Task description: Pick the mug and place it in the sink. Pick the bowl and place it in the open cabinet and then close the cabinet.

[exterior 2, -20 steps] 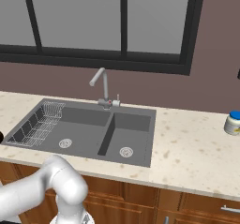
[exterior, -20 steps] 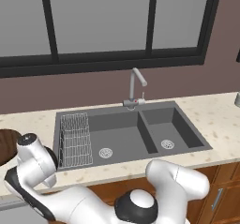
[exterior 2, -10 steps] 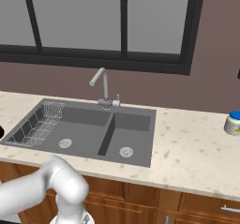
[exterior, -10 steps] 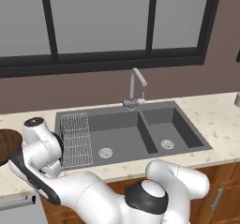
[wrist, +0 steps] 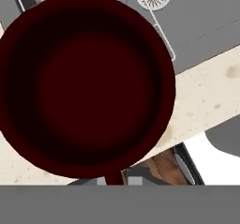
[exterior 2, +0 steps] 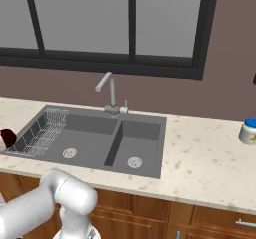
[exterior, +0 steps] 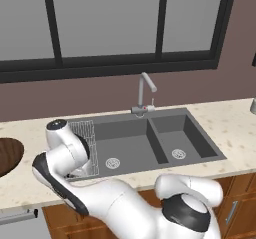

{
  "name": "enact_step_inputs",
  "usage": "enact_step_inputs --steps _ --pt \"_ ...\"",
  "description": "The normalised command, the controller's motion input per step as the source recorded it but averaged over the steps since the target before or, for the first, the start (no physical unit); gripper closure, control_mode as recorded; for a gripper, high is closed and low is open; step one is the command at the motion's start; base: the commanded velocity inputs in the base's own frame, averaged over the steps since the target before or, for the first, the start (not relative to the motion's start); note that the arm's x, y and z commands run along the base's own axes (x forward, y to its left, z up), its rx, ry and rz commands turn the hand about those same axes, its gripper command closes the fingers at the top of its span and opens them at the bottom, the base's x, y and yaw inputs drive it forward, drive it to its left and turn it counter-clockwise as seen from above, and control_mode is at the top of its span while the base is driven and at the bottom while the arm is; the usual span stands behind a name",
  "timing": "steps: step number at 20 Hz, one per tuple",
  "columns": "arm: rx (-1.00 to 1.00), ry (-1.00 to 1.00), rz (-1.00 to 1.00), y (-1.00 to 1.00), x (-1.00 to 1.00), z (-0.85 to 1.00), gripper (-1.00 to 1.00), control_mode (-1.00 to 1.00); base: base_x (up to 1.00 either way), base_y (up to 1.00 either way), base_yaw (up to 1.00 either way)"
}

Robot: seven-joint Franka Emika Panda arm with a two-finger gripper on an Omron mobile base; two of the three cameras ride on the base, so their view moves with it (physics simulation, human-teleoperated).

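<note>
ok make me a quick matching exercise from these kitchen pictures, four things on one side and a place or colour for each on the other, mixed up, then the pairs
Things:
1. mug
2. bowl
3. faucet
4. jar with the blue lid

Descriptions:
A. silver, behind the sink, between its two basins
B. on the counter, far to the sink's right
C. dark maroon, seen from above its mouth, close in the hand view
D. wide, brown, wood-grained, on the counter left of the sink

Pairs: 1-C, 2-D, 3-A, 4-B
</note>
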Motion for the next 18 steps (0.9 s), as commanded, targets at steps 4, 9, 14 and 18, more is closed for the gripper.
enact_step_inputs --steps 4,9,14,18 --pt "0.06 -0.01 0.24 -0.81 -0.04 0.30 1.00 -1.00 0.00 0.00 0.00" --pt "0.03 0.07 0.26 -0.66 0.04 0.28 1.00 -1.00 0.00 0.00 0.00" --pt "0.02 0.11 0.21 -0.50 0.08 0.17 1.00 -1.00 0.00 0.00 0.00" --pt "0.00 0.07 0.12 -0.23 0.18 0.07 1.00 -1.00 0.00 0.00 0.00"
